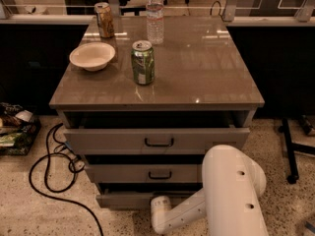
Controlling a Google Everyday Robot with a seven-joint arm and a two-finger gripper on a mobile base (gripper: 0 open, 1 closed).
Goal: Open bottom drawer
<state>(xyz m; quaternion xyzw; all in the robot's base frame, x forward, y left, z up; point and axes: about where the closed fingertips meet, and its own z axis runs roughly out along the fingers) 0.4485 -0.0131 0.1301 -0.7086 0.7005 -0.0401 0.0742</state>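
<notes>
The grey cabinet (157, 90) has three drawers. The bottom drawer (123, 199) is the lowest and narrowest front, and it stands out a little from the cabinet, as do the two above it. Its black handle is hidden behind my arm. My white arm (231, 191) reaches in from the lower right, low to the floor. My gripper (158, 204) is at the arm's end, right against the middle of the bottom drawer front, where the handle sits.
On the cabinet top stand a green can (142, 62), a white bowl (92, 56), a brown can (104, 19) and a water bottle (154, 14). A black cable (47, 173) loops on the floor at left. A stand's leg (290, 151) is at right.
</notes>
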